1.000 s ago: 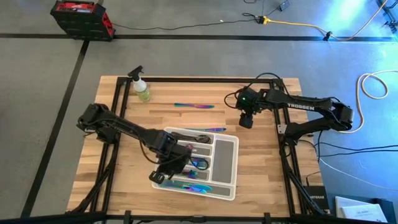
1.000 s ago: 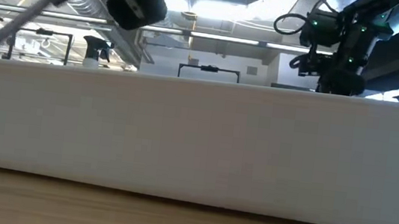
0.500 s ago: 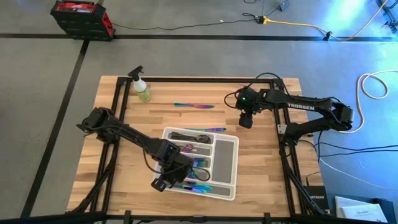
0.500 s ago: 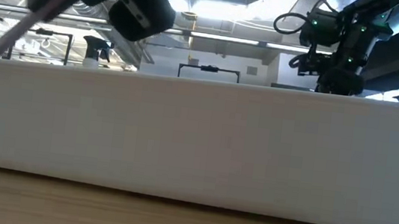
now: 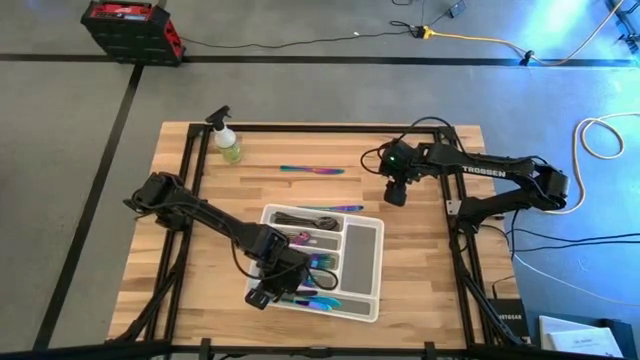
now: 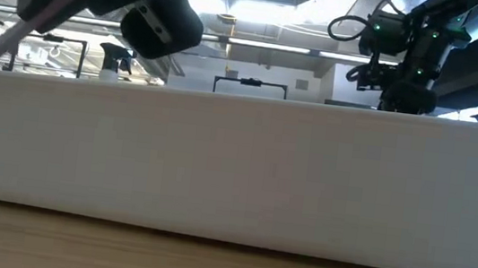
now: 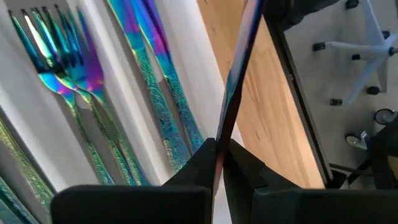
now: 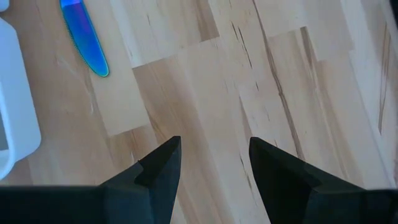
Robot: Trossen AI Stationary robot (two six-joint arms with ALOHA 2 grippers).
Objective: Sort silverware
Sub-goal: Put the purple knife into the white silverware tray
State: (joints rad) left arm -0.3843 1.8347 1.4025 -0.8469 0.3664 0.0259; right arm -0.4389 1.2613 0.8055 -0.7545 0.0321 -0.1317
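While the left end effector (image 5: 268,292) hung over the tray's (image 5: 366,262) near-left corner, its fingers (image 7: 205,163) were clamped on a slim iridescent piece (image 7: 235,93) | forks (image 7: 59,65) and other silverware lay in the tray's compartments | right end effector (image 8: 212,155) hovered partly open, empty, over bare worktop (image 8: 280,68) | one knife (image 5: 313,170) lay loose near the spray bottle (image 5: 229,142)

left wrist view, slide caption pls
Left claw shut on a slim iridescent utensil above the tray's sorted forks.
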